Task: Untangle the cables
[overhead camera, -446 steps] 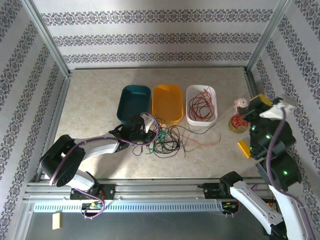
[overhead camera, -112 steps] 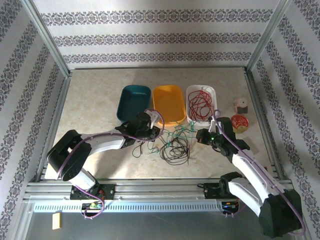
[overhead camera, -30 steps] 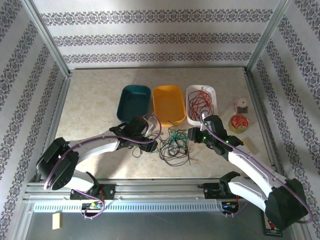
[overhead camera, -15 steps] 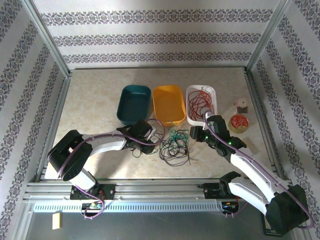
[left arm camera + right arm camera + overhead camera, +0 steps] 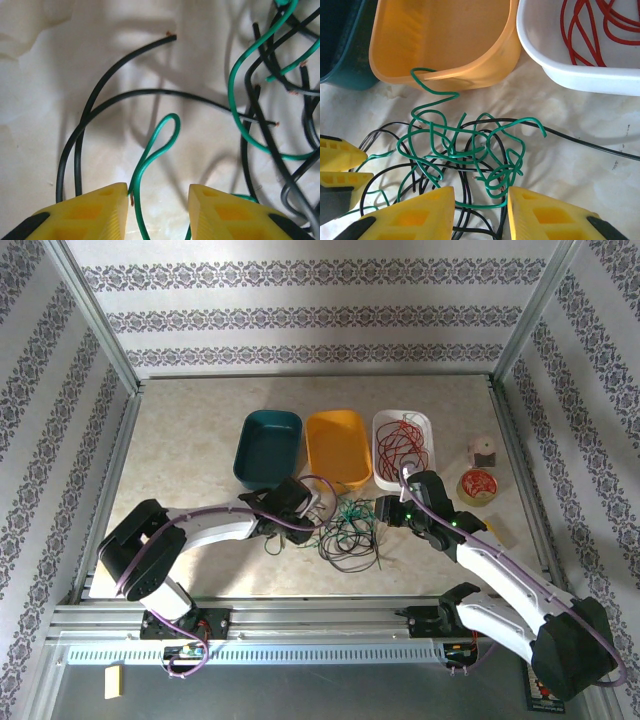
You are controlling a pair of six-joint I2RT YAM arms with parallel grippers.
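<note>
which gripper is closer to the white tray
Right. The right gripper sits off the near left corner of the white tray; the left gripper is farther off, past the orange tray.

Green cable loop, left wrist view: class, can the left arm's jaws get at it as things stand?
Probably yes: the green loop runs between the left gripper's parted jaws, nothing lying over it.

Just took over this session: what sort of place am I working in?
Probably a staged robot test booth, not a home: wallpapered panels in metal framing, three plastic bins on the tabletop.
</note>
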